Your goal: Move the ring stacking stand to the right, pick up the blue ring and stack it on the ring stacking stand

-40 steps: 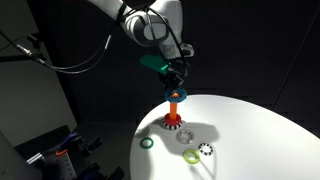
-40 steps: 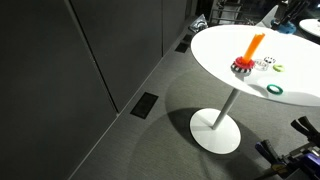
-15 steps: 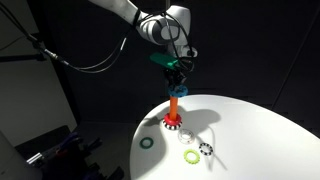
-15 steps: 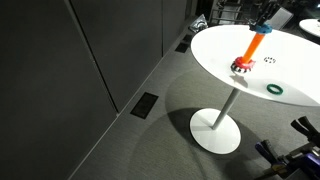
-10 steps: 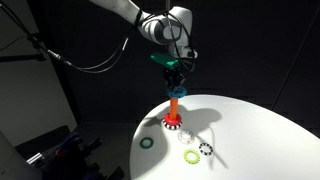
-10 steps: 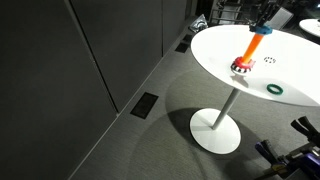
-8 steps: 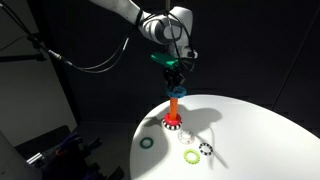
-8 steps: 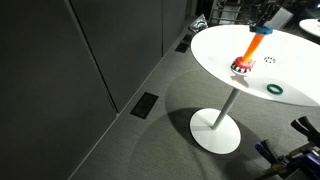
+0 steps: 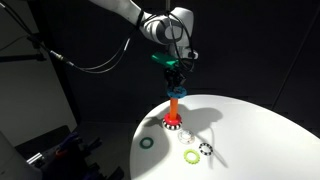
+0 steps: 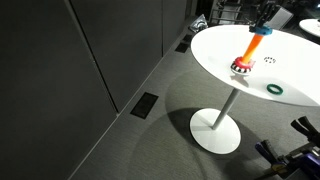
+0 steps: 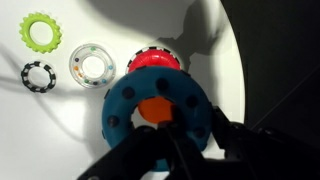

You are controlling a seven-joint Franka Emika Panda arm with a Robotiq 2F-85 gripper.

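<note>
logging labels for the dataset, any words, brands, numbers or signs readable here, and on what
None can be read. In the wrist view the blue ring, the ring stacking stand, the lime-green ring and the table carry no print. In an exterior view the arm is too small to show any marking.
</note>
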